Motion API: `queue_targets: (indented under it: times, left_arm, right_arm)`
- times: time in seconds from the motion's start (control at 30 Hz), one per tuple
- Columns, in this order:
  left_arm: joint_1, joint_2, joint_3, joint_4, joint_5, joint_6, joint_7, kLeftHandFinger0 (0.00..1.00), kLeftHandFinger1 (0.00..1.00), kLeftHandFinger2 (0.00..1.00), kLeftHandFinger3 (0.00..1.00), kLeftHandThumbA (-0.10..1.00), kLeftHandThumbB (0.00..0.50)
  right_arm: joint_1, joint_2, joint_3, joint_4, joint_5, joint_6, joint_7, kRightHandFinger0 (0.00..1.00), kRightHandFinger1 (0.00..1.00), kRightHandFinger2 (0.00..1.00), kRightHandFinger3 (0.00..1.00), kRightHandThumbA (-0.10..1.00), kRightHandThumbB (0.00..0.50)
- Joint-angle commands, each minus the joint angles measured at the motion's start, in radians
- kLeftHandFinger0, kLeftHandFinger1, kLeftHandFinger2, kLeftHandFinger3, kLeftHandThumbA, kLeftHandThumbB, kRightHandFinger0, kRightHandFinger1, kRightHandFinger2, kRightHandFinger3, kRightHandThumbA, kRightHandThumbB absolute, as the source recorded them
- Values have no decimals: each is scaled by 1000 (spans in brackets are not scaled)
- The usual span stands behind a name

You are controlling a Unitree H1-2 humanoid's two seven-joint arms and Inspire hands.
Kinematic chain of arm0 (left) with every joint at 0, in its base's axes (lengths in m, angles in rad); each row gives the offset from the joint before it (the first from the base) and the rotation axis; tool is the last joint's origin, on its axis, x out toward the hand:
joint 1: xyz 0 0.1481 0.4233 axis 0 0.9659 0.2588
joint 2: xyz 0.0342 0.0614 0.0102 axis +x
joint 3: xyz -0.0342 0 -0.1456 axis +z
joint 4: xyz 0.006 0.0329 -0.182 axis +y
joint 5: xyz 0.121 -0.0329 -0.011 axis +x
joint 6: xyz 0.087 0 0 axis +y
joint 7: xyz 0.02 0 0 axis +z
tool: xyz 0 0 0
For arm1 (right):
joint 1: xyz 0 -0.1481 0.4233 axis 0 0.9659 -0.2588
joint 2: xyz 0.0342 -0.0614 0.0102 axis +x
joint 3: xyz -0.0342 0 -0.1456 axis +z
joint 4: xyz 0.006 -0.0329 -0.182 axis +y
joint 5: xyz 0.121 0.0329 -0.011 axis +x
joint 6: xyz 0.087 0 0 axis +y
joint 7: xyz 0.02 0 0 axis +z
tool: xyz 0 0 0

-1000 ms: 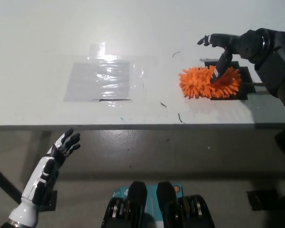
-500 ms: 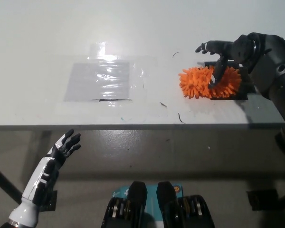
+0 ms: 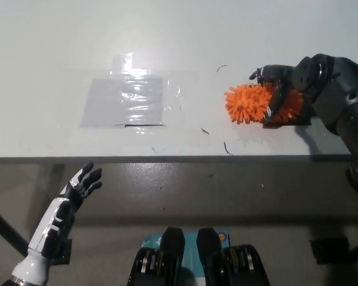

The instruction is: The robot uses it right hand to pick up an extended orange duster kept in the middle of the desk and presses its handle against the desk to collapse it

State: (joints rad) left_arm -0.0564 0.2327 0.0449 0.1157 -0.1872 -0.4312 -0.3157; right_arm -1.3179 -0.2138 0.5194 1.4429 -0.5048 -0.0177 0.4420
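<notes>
We judge step: grasp. Right hand [image 3: 281, 83] lowers, still open, over orange duster [image 3: 253, 102] on worktop [image 3: 185, 36], not yet gripping. Next: close, lift. Left hand [image 3: 77, 187] idle, spread, below edge.

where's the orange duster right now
In the head view the orange duster lies on the desk's right side, under the black right hand, right of the clear plastic sheet.

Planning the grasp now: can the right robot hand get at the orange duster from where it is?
Probably yes. The right robot hand is already on the orange duster, fingers still open around its fluffy head, and nothing on the desk blocks it. A firm hold isn't clear.
</notes>
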Motion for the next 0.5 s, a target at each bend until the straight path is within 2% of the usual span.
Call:
queue_targets:
  times: [0.0,0.07,0.1,0.13,0.17,0.2,0.23,0.27,0.3,0.33,0.37,0.4,0.43,0.47]
  left_arm:
    - [-8,3,0,-23,0,-39,-6,1000,1000,1000,1000,1000,316]
    - [-5,6,0,-26,-4,-39,-3,1000,1000,1000,1000,1000,319]
    - [-7,7,0,-26,-5,-39,-3,1000,1000,1000,1000,1000,320]
    - [-11,8,-1,-24,-5,-38,-3,1000,1000,1000,1000,1000,323]
    - [-15,9,-1,-23,-3,-38,-2,1000,1000,1000,1000,1000,323]
    - [-17,10,-1,-24,-2,-38,-2,1000,1000,1000,1000,1000,323]
    - [-19,10,-1,-23,-2,-37,-1,1000,1000,1000,1000,1000,323]
    - [-23,11,0,-20,-1,-38,-2,1000,1000,1000,1000,1000,324]
    - [-24,12,1,-20,0,-39,-2,1000,1000,1000,1000,1000,325]
    - [-24,13,0,-20,-1,-38,-2,1000,1000,1000,1000,1000,325]
    - [-25,14,0,-20,-3,-36,-3,1000,1000,1000,1000,1000,325]
    - [-24,15,0,-22,-6,-32,-3,1000,1000,1000,1000,1000,325]
    - [-24,15,1,-23,-5,-32,-3,1000,1000,1000,1000,1000,324]
    - [-26,14,0,-21,-2,-34,-2,1000,1000,1000,1000,1000,322]
  right_arm:
    - [-41,-6,-13,9,12,19,1,1000,1000,1000,1000,1000,307]
    - [-37,-1,-4,12,2,30,9,1000,1000,1000,1000,1000,312]
    - [-33,-1,0,11,-4,23,-27,1000,1000,1000,1000,1000,342]
    - [-28,-3,6,8,-14,12,-80,1000,1000,1000,1000,1000,341]
    - [-13,-6,-44,3,30,-9,-182,1000,1000,1000,1000,866,277]
    - [-9,-7,-54,2,38,-19,-218,1000,1000,1000,1000,789,257]
    - [-3,-8,-66,-2,41,-37,-282,939,863,877,975,615,145]
    - [2,-9,-68,-5,33,-57,-350,552,615,695,675,228,164]
    - [7,-10,-60,-10,16,-81,-425,58,233,383,512,-87,154]
    - [7,-10,-60,-11,12,-83,-439,2,187,461,475,-99,134]
    - [6,-10,-58,-12,8,-86,-454,0,152,436,305,-100,130]
    - [5,-13,-53,-13,1,-97,-484,25,352,711,404,-100,120]
    - [6,-14,-53,-13,1,-106,-494,97,517,902,651,-100,143]
    - [6,-17,-55,-13,3,-114,-499,124,569,947,796,-100,141]
